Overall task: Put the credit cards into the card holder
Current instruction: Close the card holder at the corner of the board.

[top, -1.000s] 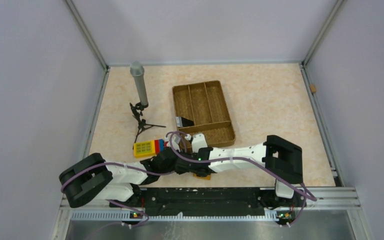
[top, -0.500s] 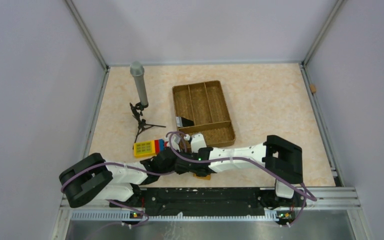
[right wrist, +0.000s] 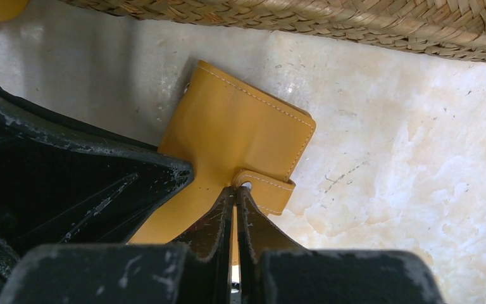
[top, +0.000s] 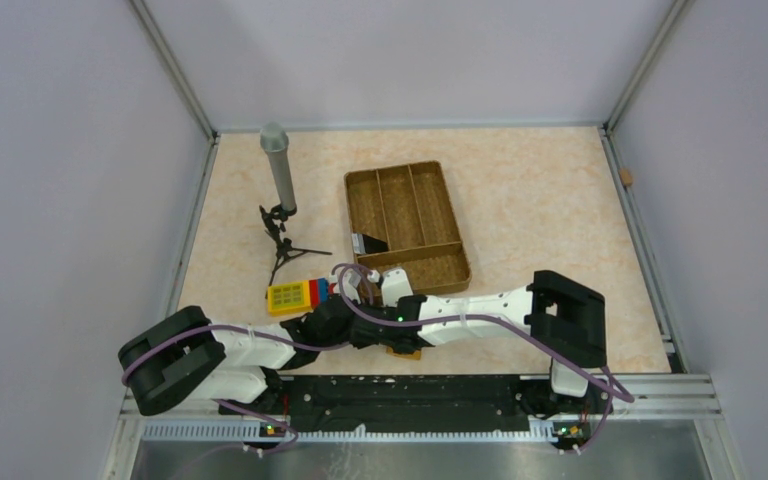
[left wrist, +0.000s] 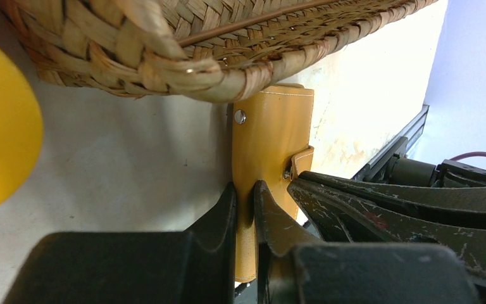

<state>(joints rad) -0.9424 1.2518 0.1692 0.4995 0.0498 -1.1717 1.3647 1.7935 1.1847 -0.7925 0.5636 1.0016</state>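
Left gripper [left wrist: 245, 201]: we see its two black fingers closed on one edge of the card holder [left wrist: 269, 133], with tan-orange leather pinched between them. Right gripper [right wrist: 235, 206]: its fingers are pressed almost together at the root of the snap tab [right wrist: 267, 188], with a thin sliver of the same leather in the slit, so we read it as gripping the holder there.

Hidden or unclear: from above, both grippers merge into one dark mass, and only an orange corner of the card holder [top: 403, 352] shows beneath the right arm [top: 470, 308]. The holder is folded shut, so its inside is concealed. We cannot tell whether it rests on the table or is raised. The rim of the woven tray [left wrist: 183, 57] cuts off its far end in the left wrist view, just above the stud [left wrist: 240, 116]. A small dark flat item [top: 368, 243] lies in the tray [top: 407, 226], but we cannot identify it.

Pose: both arms lie low and folded inward, meeting just in front of the tray's near end.

Setting: a mottled beige table [top: 540, 200] stands inside pale lilac walls [top: 80, 150]. A yellow keypad toy [top: 290, 296] lies just left of the grippers. A microphone on a tripod [top: 278, 175] stands farther back.
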